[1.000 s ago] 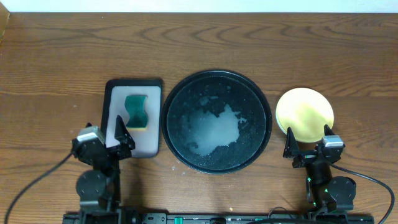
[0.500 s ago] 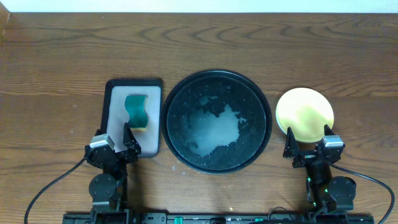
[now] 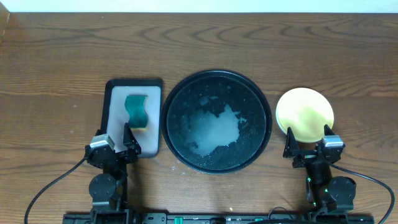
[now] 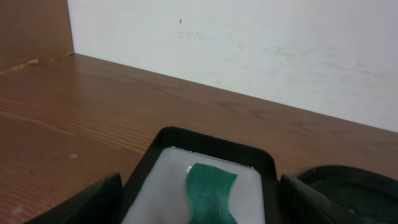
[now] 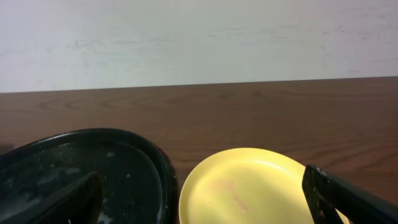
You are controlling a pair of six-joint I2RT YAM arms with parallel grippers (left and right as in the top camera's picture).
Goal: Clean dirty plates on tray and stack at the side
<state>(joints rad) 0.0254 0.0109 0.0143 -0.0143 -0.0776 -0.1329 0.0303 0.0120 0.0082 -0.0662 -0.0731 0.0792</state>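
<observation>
The large round black tray point(image 3: 216, 121) sits mid-table, smeared with white residue, with no plate on it; its rim also shows in the right wrist view point(image 5: 93, 149) and the left wrist view point(image 4: 348, 180). A yellow plate point(image 3: 305, 114) lies on top at the tray's right; it also shows in the right wrist view point(image 5: 249, 190). Any mint-green plates are hidden. My left gripper point(image 3: 116, 142) is open and empty at the near end of the grey tray. My right gripper point(image 3: 307, 142) is open and empty just in front of the yellow plate.
A rectangular grey tray with a black rim point(image 3: 115, 99) lies left of the black tray and holds a green sponge point(image 3: 137, 112), also seen in the left wrist view point(image 4: 210, 199). A white wall runs along the far table edge.
My left arm has lowered a little, then held still. The right arm has not moved.
</observation>
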